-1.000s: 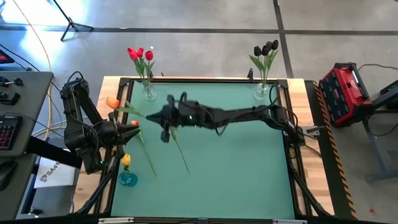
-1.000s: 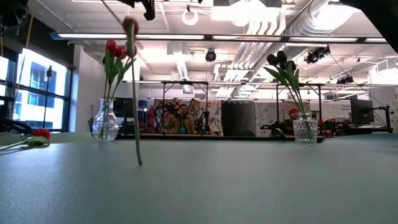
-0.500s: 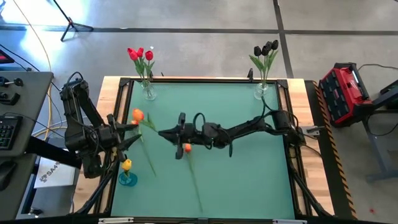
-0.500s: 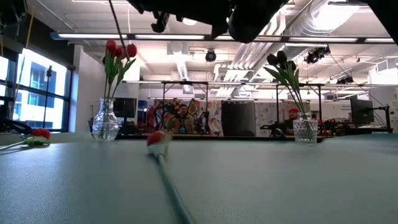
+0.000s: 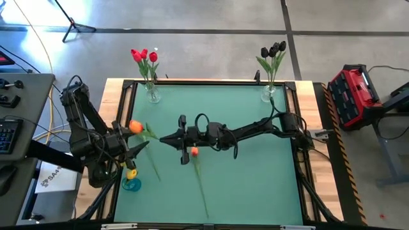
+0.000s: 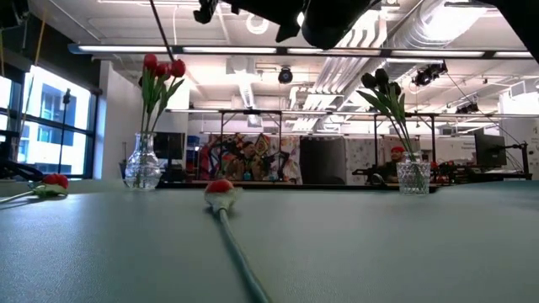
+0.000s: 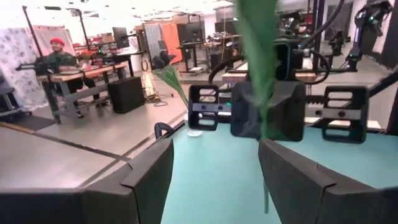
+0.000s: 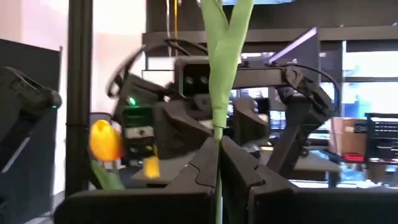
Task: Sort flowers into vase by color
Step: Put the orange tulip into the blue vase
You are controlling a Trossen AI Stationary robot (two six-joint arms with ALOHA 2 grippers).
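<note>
An orange tulip (image 5: pixel 135 126) slants over the table's left side; its stem runs toward my right gripper. My right gripper (image 5: pixel 162 137) (image 8: pixel 219 142), reaching in from the right, is shut on its green. My left gripper (image 5: pixel 135 148) (image 7: pixel 214 146) is open; its fingers stand on either side of that green (image 7: pixel 261 74) without touching it. A red-orange tulip (image 5: pixel 193 151) (image 6: pixel 219 187) lies flat on the mat under my right arm. Red tulips stand in a glass vase (image 5: pixel 152 94), dark ones in another (image 5: pixel 270 94), and a yellow one (image 5: pixel 130 167) in a blue vase (image 5: pixel 131 184). My right gripper pinches the orange tulip's green (image 8: pixel 217 127) between its two shut fingers; whether that part is stem or leaf base, I cannot tell. The fingers lie level and come from the table's right. The green rises above them and forks into leaves.
A red toolbox (image 5: pixel 353 94) sits off the table's right edge and a desk with a keyboard (image 5: pixel 9 131) off its left. Red flower heads (image 6: pixel 52 179) lie low at the left in the low view. The mat's right half (image 5: pixel 255 179) is bare. People sit in the room beyond.
My left gripper has opened and let go of the orange tulip. The tulip's head has swung from the far left toward the middle. My right gripper has turned level, pointing left. The red-orange tulip, upright before, has fallen flat.
</note>
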